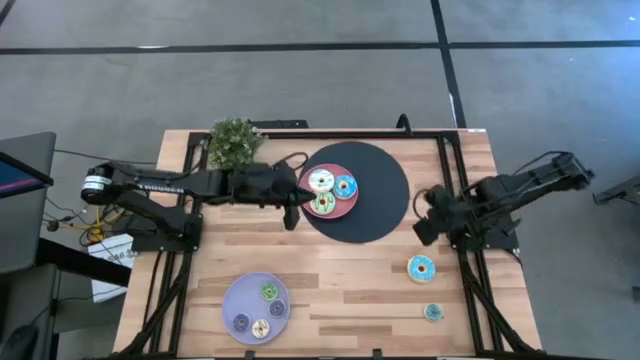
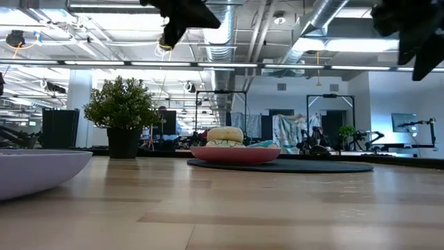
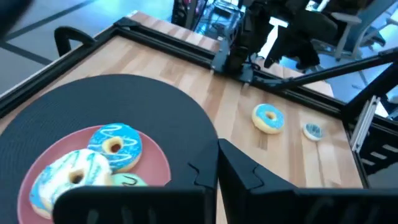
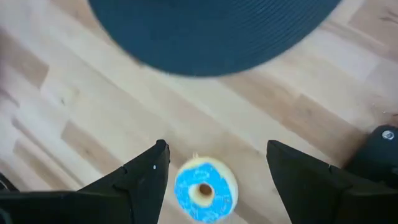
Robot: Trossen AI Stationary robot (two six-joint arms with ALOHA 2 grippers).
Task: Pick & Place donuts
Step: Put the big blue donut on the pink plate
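Right gripper (image 4: 211,171) fingers apart above blue donut (image 4: 205,185); left fingers together by pink plate (image 1: 352,205)

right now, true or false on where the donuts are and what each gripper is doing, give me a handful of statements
1. The pink plate holds three donuts. True.
2. The right gripper is shut on the blue-iced donut. False: its fingers stand open with that donut lying on the table between them.
3. The left gripper is shut and holds nothing. True.
4. The lavender plate sits on the black mat. False: it rests on bare wood near the table's front; the pink plate is on the mat.
5. A small donut lies on the table near the blue-iced one. True.
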